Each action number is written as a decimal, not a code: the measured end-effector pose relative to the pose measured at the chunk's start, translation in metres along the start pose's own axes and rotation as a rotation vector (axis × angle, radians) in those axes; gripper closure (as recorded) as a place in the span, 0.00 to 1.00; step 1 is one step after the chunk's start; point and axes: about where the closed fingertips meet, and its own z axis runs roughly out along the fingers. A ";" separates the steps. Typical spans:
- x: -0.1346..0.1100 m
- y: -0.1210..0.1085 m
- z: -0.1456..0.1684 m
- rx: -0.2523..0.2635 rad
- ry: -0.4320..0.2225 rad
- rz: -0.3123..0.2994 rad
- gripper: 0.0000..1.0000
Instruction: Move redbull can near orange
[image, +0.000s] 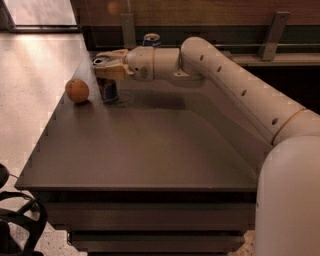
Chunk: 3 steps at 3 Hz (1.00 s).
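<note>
At the far left corner of the tabletop, the tool grips the redbull can beside the orange.

The tool (104, 71) reaches in sideways from the right and is closed around the upper part of the redbull can (108, 91). The can's silver top shows just above the tool and its dark body hangs below, upright, with its base on or just off the tabletop (150, 150). The side-on hold keeps the slim can vertical so it can be set down without tipping. The orange (77, 91) sits just beside the can on its left, near the tabletop's edge, with a narrow gap between them, so the can looks to be about where the task wants it. The long white arm (225, 80) stretches across the back to reach here, passing in front of a wider blue can (151, 39) well behind.
</note>
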 end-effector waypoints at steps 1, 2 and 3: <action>0.000 0.001 0.003 -0.005 -0.001 0.000 0.84; -0.001 0.003 0.006 -0.011 -0.002 0.000 0.53; -0.002 0.005 0.010 -0.018 -0.003 0.000 0.20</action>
